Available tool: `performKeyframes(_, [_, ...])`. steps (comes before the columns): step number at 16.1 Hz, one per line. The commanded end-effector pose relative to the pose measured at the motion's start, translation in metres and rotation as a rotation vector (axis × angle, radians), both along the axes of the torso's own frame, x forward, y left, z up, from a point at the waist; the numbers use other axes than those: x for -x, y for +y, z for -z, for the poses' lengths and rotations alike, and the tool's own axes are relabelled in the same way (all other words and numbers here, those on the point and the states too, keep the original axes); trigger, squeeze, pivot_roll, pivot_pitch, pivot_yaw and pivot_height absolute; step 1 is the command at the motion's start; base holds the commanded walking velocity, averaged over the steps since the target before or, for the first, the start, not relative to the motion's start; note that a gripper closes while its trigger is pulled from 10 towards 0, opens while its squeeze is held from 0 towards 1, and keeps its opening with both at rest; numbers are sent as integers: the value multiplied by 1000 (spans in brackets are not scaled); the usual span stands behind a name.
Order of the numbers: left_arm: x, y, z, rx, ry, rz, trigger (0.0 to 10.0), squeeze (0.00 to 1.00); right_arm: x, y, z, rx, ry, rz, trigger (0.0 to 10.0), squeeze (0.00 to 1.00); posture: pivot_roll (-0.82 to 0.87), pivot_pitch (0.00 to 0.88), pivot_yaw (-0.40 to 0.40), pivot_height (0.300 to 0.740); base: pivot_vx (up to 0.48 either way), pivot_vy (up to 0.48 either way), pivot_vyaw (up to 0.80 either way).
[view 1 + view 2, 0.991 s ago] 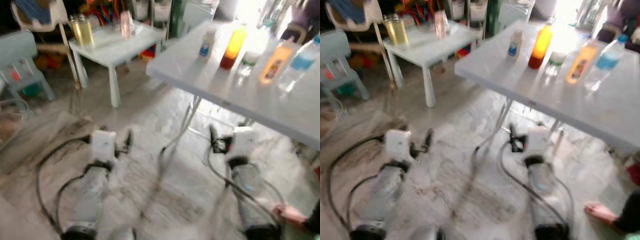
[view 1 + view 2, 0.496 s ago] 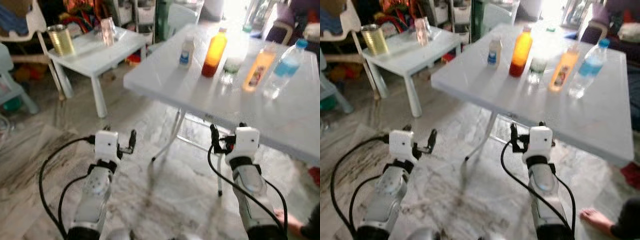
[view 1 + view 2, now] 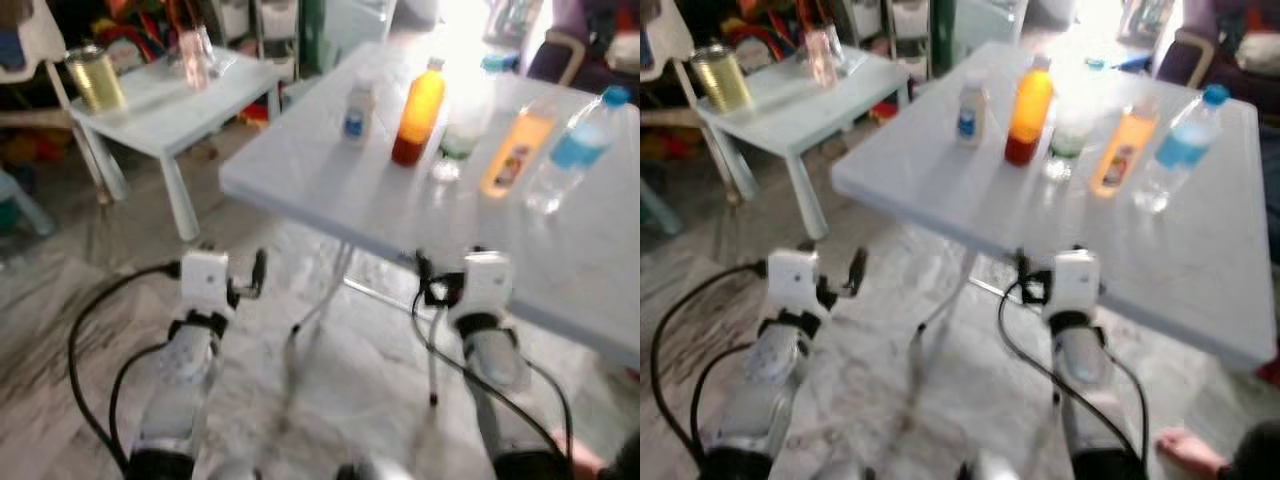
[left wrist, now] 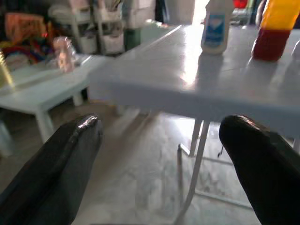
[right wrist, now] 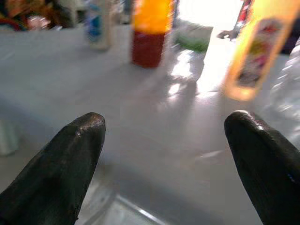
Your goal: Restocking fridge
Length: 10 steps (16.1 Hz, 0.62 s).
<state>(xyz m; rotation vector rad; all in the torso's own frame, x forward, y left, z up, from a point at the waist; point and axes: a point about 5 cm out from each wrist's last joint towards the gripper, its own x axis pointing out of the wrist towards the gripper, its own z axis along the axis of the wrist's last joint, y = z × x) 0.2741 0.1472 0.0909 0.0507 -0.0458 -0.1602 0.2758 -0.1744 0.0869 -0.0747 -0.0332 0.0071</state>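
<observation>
White bench (image 3: 330, 175) carries the drinks row, orange bottle (image 3: 419, 98) central, while I approach with left pincer (image 4: 159, 154) and right pincer (image 5: 164, 154) both spread, empty; next, I judge, reaching for one bottle.

A white folding table (image 3: 330, 180) carries a small white bottle (image 3: 355, 110), an orange-red bottle (image 3: 418, 98), a clear bottle (image 3: 452, 152), an orange bottle (image 3: 515, 152) and a water bottle (image 3: 575, 150). A low white table (image 3: 160, 105) nearby holds a yellow jar (image 3: 92, 78) and a clear glass (image 3: 190, 58).

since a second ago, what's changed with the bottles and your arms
Only my view shifted as I walked up to the white table. The five bottles, from the small white bottle to the water bottle, stand untouched. Left gripper and right gripper stay open, holding nothing.
</observation>
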Motion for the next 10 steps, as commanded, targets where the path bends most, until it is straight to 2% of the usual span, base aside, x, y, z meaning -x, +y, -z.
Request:
performKeyframes(1, [1,8,-1,-1,5,-25,10000,0,-1,6,-2,-8,-7,-12,10000,0,102,120,-57,740,431,0,-800])
performKeyframes(7, [3,3,1,12,20,-19,10000,0,-2,9,-4,-15,-10,-21,10000,0,104,128,-64,740,369,0,-728])
performKeyframes(10, [3,2,-2,26,11,-31,10000,0,-1,12,-6,-4,-23,-21,10000,0,105,127,-64,740,0,0,0])
